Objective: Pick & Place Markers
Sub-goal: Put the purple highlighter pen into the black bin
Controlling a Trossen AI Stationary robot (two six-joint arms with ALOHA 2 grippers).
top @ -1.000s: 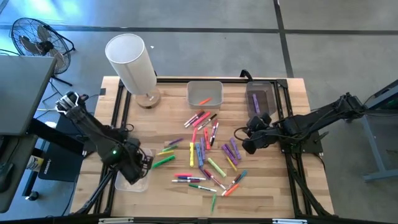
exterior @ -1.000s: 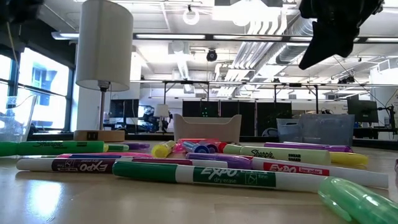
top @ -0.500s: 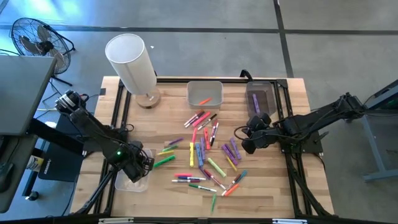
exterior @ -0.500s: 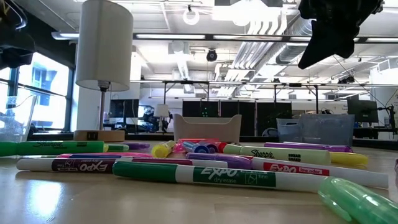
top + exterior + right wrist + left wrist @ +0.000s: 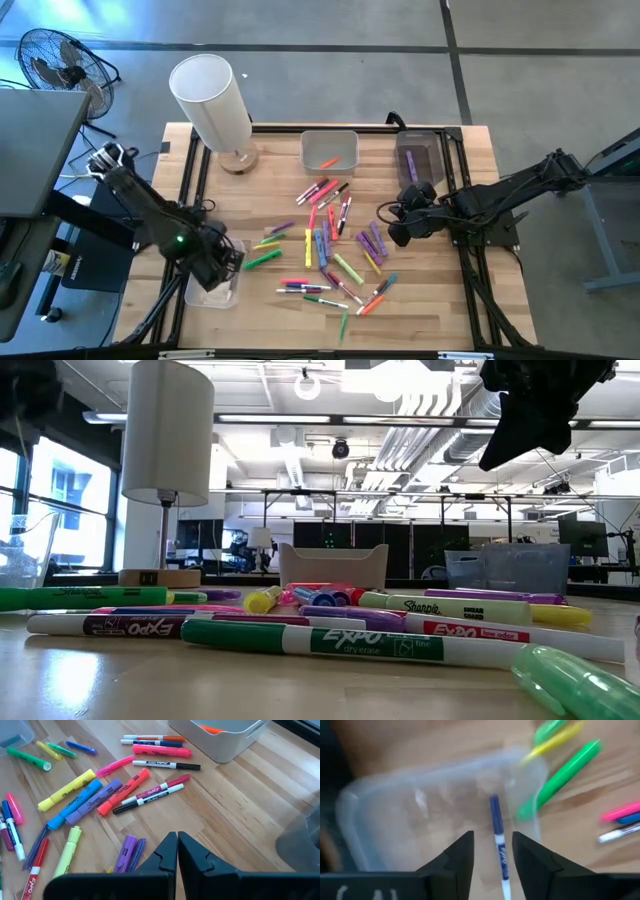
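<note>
I judge the markers (image 5: 325,245) light, stiff and smooth-barrelled, likely to roll or skid on the wooden table (image 5: 440,300), so I would take each across the middle of its barrel, square to its length, picking loners at the edge of the heap before the crossed ones. Most of them lie scattered over the middle of the table, a few green and yellow ones just beside the clear bin (image 5: 215,285) at my left front corner, and an orange one sits in the grey bin (image 5: 330,150) at the back. My left gripper (image 5: 492,851) hangs over the clear bin with its jaws partly apart; a blue marker (image 5: 497,840) shows between the fingers, but it looks to be lying in the bin below them, and I cannot tell whether either finger touches it. Its far end points toward the bin wall next to a fat green marker (image 5: 560,777) outside. My right gripper (image 5: 177,851) waits above the table's right side, near the purple markers (image 5: 372,242), jaws pressed together with nothing in them. The dark bin (image 5: 420,155) at the back right stands beyond that arm.
</note>
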